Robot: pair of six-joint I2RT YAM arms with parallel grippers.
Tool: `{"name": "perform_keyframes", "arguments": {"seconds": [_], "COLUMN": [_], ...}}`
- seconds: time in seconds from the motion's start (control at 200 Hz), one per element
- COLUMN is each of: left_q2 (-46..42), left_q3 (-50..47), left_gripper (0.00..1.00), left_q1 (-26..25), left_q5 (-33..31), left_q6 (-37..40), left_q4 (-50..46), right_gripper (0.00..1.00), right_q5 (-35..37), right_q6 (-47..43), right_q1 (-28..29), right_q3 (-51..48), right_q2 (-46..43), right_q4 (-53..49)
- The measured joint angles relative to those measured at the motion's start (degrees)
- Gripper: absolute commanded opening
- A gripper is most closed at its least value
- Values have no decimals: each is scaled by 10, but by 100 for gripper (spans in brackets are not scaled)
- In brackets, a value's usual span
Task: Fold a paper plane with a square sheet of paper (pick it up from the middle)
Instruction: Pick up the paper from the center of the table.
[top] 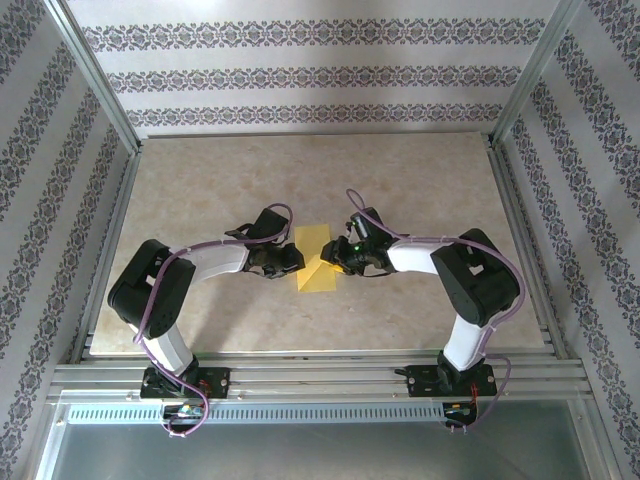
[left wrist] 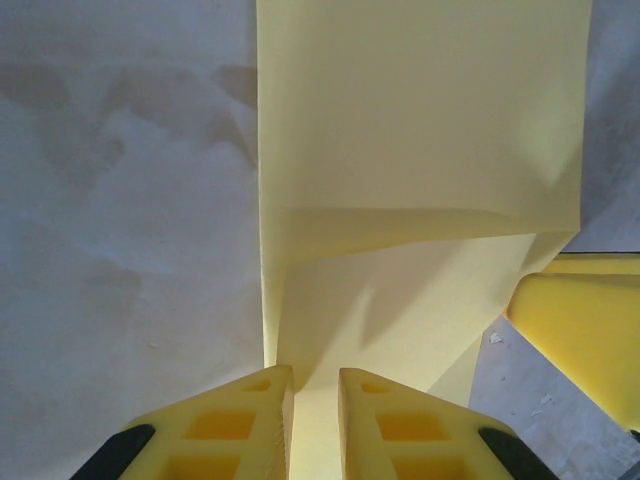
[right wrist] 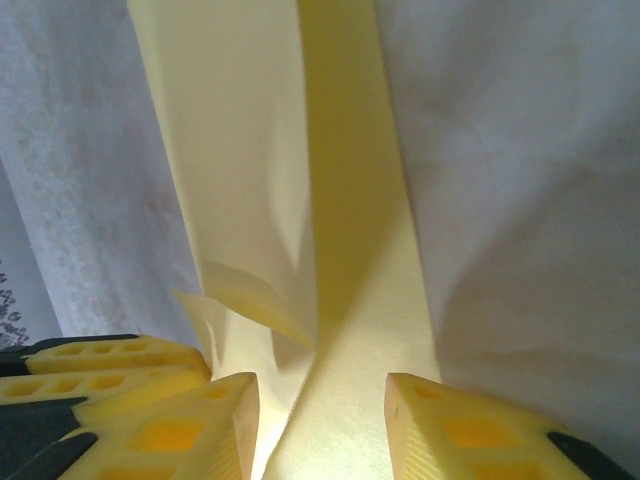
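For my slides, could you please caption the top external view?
Yellow square sheet of paper, part-folded, between left gripper and right gripper.

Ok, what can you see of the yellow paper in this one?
The yellow paper is thin, plain and matte, already folded: one flap lies over the layer beneath and lifts off it a little. It rests on the table between the left gripper and right gripper, which each straddle an edge with jaws slightly apart; actual contact can't be judged.
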Motion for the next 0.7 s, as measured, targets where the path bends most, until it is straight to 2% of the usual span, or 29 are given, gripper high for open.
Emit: {"name": "perform_keyframes", "arguments": {"seconds": [0.37, 0.615, 0.7], "left_q2": [0, 0, -10], "left_q3": [0, 0, -3], "left_gripper": [19, 16, 17], "left_q1": [2, 2, 5], "left_q5": [0, 0, 0], "left_q6": [0, 0, 0], "left_q4": [0, 0, 0], "right_gripper": [24, 1, 0], "right_q5": [-29, -31, -31], "right_q6": [2, -7, -15], "right_q1": [8, 17, 17], "right_q3": [18, 17, 17], "right_q2": [21, 38, 38], "right_q4": [48, 66, 83]}}
